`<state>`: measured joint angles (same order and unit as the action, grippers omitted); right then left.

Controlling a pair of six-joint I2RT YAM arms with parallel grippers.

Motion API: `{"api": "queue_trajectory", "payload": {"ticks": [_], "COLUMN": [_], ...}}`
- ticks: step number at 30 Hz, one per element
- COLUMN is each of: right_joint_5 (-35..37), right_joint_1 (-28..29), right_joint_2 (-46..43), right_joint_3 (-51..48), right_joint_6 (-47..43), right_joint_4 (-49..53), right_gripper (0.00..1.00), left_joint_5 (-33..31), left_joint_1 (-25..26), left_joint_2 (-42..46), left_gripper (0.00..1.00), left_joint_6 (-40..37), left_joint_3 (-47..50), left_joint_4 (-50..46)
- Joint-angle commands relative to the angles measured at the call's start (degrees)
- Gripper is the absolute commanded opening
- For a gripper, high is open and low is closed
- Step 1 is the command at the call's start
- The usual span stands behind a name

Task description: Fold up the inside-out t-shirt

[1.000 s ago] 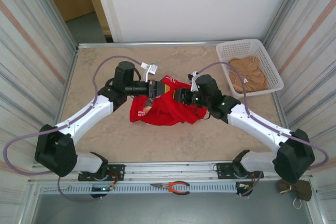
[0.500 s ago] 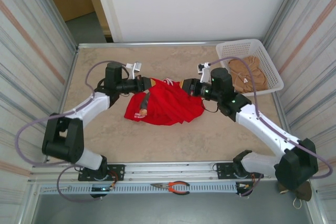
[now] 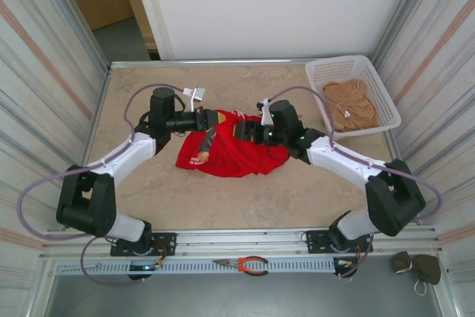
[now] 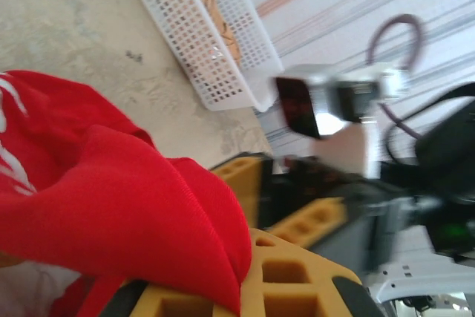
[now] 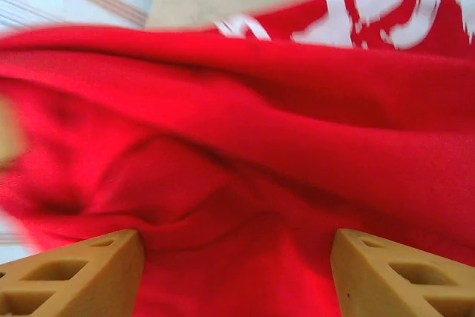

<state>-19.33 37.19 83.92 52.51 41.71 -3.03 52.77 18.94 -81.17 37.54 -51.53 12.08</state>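
The job is at its opening step: the shirt is being gathered and lifted so it can be spread flat, and no fold is made yet.

The left pincer [image 3: 211, 120] reaches in level from the left, its tip at the upper left edge of the t-shirt [image 3: 230, 157]. In its wrist view a thick roll of red cloth [image 4: 111, 183] is draped over its yellow finger [image 4: 297, 280]. The jaws are clamped on that roll.

The shirt hangs from the left pincer, its lower part bunched on the table [image 3: 148, 191], with white print showing along its upper edge.

The right pincer [image 3: 242, 131] comes in from the right, close to the left one, over the top middle of the heap. Its wrist view shows the two fingers standing wide apart with red folds [image 5: 245, 131] lying between and ahead of them, so it is open [image 5: 236, 243] and grips nothing.

The next move probably calls for the right pincer to close on a single edge, not a wad of layers, and then for both to draw apart. With the two so near each other, a knock is the chief risk.

Well to the right of the right pincer stands a white basket [image 3: 318, 72] holding a tan garment [image 3: 349, 105], clear of the work. Red-handled pliers [image 3: 251, 263] lie on the near rail, far below both pincers.
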Motion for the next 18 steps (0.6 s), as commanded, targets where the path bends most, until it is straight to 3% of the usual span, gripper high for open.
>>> {"api": "queue_trajectory", "payload": {"ticks": [1,5,7,9,10,14,18], "right_joint_5": [2.8,2.8,0.1,-3.1,-4.6,-9.2,-13.9], "right_joint_1": [0.4,-0.2,-1.3,-2.7,-3.4,-4.6,-4.5], "right_joint_2": [3.5,9.0,10.9,10.7,9.6,1.7,-7.1], "right_joint_3": [2.4,5.4,6.9,7.2,6.6,2.6,-2.8], "right_joint_6": [-3.0,-3.8,-3.9,-3.5,-3.4,-3.2,-3.0], "right_joint_4": [-0.6,-1.7,-3.3,-4.4,-5.0,-6.7,-9.4], "right_gripper": [0.67,0.61,0.42,0.06,0.0,0.0,0.0], "left_joint_5": [2.1,2.9,3.0,2.4,1.6,-3.7,-4.8], "left_joint_1": [0.6,1.5,1.5,0.8,0.1,-5.3,-10.3], "left_joint_2": [2.8,3.9,4.2,4.6,4.8,4.4,-1.1], "left_gripper": [0.0,0.0,0.0,0.0,0.0,0.0,0.0], "left_joint_6": [-0.3,-0.1,0.0,0.0,-0.1,1.6,1.9], "left_joint_3": [-1.5,-2.2,-2.0,-1.3,-0.8,3.0,4.6], "left_joint_4": [-0.1,-0.6,-0.8,-1.2,-1.8,-1.8,0.4]}}
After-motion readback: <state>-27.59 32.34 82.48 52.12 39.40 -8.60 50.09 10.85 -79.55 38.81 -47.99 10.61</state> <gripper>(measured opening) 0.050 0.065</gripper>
